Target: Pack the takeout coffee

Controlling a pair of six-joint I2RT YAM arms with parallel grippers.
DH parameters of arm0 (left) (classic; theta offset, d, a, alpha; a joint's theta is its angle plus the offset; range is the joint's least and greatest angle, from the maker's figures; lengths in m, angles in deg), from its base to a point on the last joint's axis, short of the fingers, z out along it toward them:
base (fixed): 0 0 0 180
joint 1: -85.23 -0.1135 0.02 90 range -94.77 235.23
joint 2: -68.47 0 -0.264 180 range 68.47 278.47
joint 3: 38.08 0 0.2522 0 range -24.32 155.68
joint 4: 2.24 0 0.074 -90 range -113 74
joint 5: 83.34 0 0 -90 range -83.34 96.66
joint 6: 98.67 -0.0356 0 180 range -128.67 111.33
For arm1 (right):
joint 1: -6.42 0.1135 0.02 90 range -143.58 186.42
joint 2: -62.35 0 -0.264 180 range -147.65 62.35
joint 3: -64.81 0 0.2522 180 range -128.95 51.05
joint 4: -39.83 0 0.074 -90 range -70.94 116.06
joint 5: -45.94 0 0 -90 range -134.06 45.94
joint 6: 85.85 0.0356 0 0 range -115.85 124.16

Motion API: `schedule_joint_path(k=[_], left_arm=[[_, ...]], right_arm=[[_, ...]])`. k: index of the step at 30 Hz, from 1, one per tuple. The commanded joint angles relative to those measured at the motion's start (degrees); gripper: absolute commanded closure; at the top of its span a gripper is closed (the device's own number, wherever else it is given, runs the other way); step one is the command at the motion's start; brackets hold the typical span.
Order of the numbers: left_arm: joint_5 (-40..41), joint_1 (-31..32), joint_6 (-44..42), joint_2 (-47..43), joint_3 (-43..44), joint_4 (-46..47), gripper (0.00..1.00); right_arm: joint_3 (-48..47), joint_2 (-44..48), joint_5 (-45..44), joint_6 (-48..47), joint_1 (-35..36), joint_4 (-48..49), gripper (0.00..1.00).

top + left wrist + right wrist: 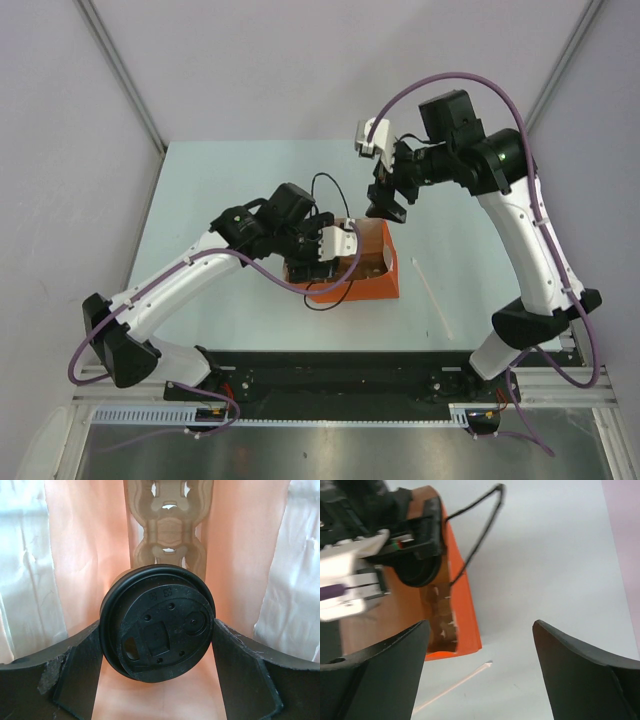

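L fingers (80, 675) clamped on the takeout coffee (159, 630), one each side, down inside the orange bag (85, 555).
R wrist: R fingers (385, 665) wide apart, nothing betw. them; bag just past one finger, table (545, 555) beneath.
Top: L gripper (335, 248) in bag mouth, R gripper (388, 205) above bag's far edge.

left arm (170, 285) reaches right along the near middle, left gripper (343, 258) clamped on the takeout coffee (157, 622). right arm (530, 240) bends far and left, right gripper (480, 670) spread wide, holding nothing.
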Motion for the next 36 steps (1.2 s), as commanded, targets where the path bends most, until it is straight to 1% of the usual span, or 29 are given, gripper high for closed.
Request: schedule_joint_path(k=[1,3,5,6,9,11,15,20,22,23,24,26,27,31,32,34,36], left_arm=[[-1.28,0.41,-1.49,0.78,3.22,0.34,0.58],[-0.67,0.41,-1.84,0.87,3.31,0.78,0.59],[-0.31,0.41,-2.37,0.95,3.4,1.13,0.59],[-0.57,0.41,-2.28,1.13,3.57,1.05,0.59],[-1.28,0.5,-2.28,1.04,3.75,0.61,0.59],[-1.54,0.5,-2.28,0.87,3.49,0.52,0.59],[-2.24,0.67,-2.45,0.69,3.14,0.52,0.59],[-2.16,0.85,-2.98,0.78,2.96,0.34,0.59],[-2.07,0.85,-3.07,0.69,2.96,0.26,0.59],[-1.81,0.85,-3.07,0.69,2.96,0.34,0.59],[-1.63,0.94,-2.98,0.78,3.13,0.26,0.59],[-1.11,0.94,-2.72,0.6,3.31,0.34,0.59],[-1.02,0.94,-2.54,0.69,3.75,0.26,0.59],[0.21,1.03,-2.02,0.25,4.36,0.78,0.6],[0.74,1.29,-1.93,-0.01,4.28,0.87,0.6],[1.53,1.47,-1.66,-0.71,3.32,2.18,0.6],[3.45,2.25,-1.49,-1.94,1.48,4.11,0.6]], right_arm=[[5.5,3.59,-0.06,0.22,2.67,-9.01,0.12],[7.61,3.51,0.63,0.49,3.47,-9.01,0.16],[7.8,1.93,0.38,1.19,3.73,-9.01,0.18],[7.8,1.31,-0.32,1.45,3.73,-9.01,0.23],[8.06,-1.06,-1.03,0.93,3.3,-8.93,0.28],[9.02,-1.94,-0.86,0.05,3.21,-8.49,0.29],[12.45,-2.29,-0.15,-0.74,3.64,-4.1,0.3],[12.02,-4.4,1.07,-1.18,4.96,-2.6,0.34],[11.93,-5.2,1.43,-1.18,5.14,-2.51,0.45],[11.93,-5.28,1.43,-1.27,5.14,-2.16,0.53],[11.76,-5.46,1.17,-1.18,5.23,-1.9,0.71],[10.88,-5.64,1.17,-0.66,4.7,-0.76,0.87],[9.31,-5.55,1.34,-0.13,4.61,-0.32,1.0],[7.71,-3.71,1.87,3.38,3.65,4.42,1.0],[8.06,-3.09,2.3,4.17,3.47,7.39,1.0],[11.03,-0.03,2.75,6.1,3.29,10.48,1.0],[14.81,2.87,3.36,6.9,3.47,15.84,1.0]])
